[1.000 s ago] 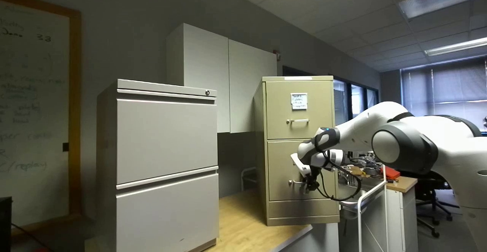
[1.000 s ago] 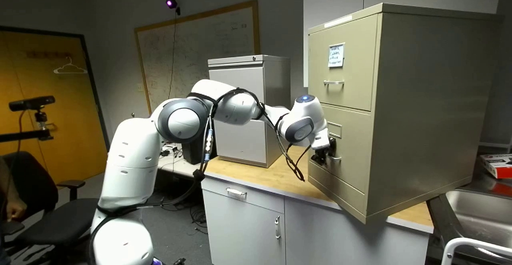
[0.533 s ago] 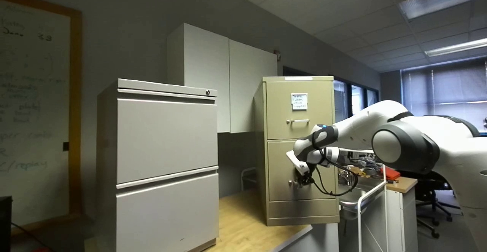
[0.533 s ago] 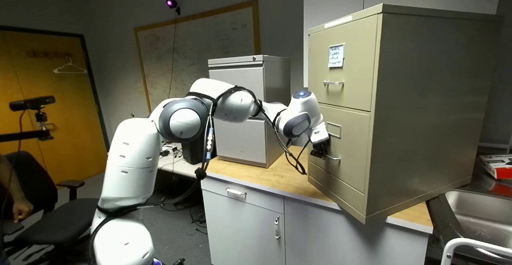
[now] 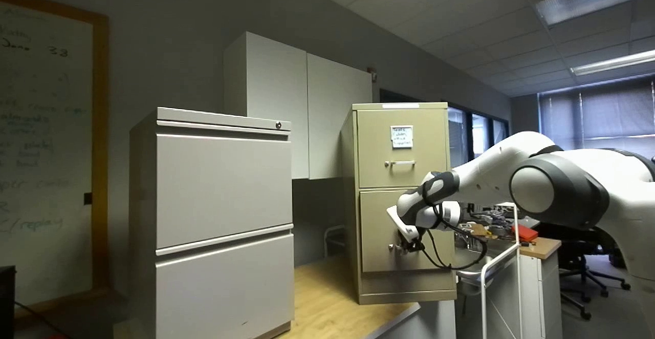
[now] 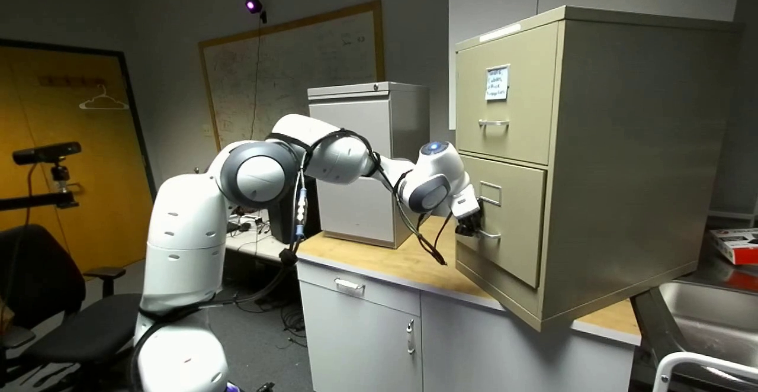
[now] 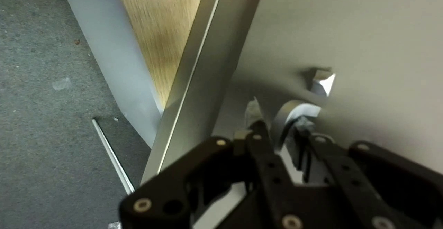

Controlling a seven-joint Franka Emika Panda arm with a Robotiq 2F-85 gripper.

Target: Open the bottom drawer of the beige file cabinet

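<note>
Yellowish-beige sheet metal forms the file cabinet point(image 6: 639, 161), which presents two drawer fronts, two silvery bar handles point(image 6: 494, 123) and one white paper label point(image 5: 402, 136), mounted on the upper drawer point(image 5: 376, 149). Directly beneath, the bottom drawer point(image 6: 515, 220) carries one rectangular label holder point(image 6: 491, 194), one small faceted stud point(image 7: 323, 82) and the curved lower handle point(image 6: 489, 234). In an exterior view its smooth, flat front stands slightly proud of the frame, the side edge visible. One black gripper point(image 7: 278, 116) has its jaws drawn narrow about that handle, the two fingertips point(image 7: 254, 115) on opposite sides of the bar.

Well apart stands one pale grey two-drawer cabinet point(image 5: 225, 190), flat-faced, with wood-grained countertop point(image 6: 426, 256) between the pair; two white cupboard doors point(image 5: 279, 108) hang on the wall. The file cabinet's front corner juts past the countertop's edge, and speckled carpet point(image 7: 52, 118) shows beyond in the wrist view. One white, rounded robot arm point(image 6: 183, 220) reaches the drawer from the front, with carpet between its base and the grey base unit point(image 6: 367, 333).
</note>
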